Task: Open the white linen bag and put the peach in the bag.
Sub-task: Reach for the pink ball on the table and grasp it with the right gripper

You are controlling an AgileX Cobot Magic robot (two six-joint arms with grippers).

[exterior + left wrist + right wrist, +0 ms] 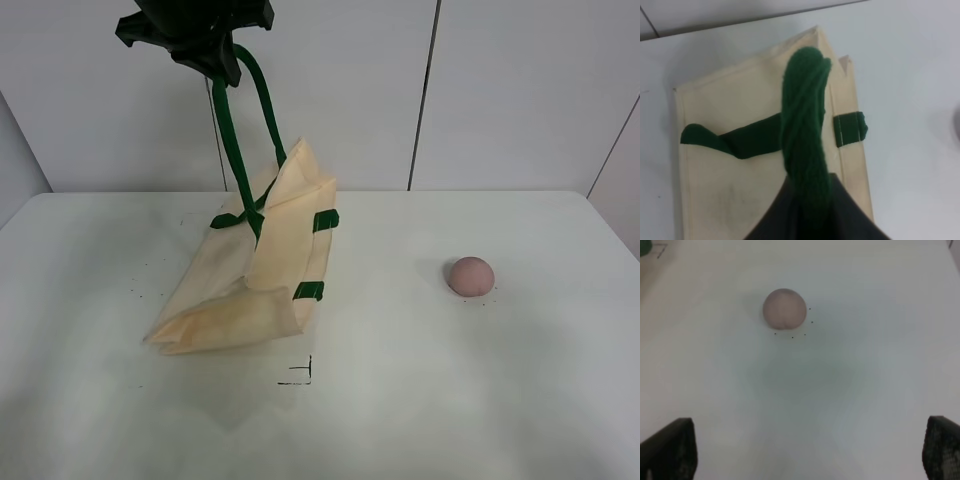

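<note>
The white linen bag (pixel 250 280) hangs half raised at the left middle of the table, its lower edge resting on the tabletop. My left gripper (pixel 215 60) is high above it, shut on a dark green strap handle (pixel 228 130) that runs taut down to the bag. In the left wrist view the handle (pixel 805 125) comes out of the gripper (pixel 807 200) above the bag (pixel 730 130). The peach (pixel 470 275) lies on the table to the right, apart from the bag. My right gripper (pixel 810 450) is open above the table, short of the peach (pixel 784 308); it is out of the high view.
The white table (pixel 420 400) has a small black corner mark (pixel 300 375) in front of the bag. Tiny black dots surround the peach. A white panelled wall (pixel 500 90) stands behind the table's far edge.
</note>
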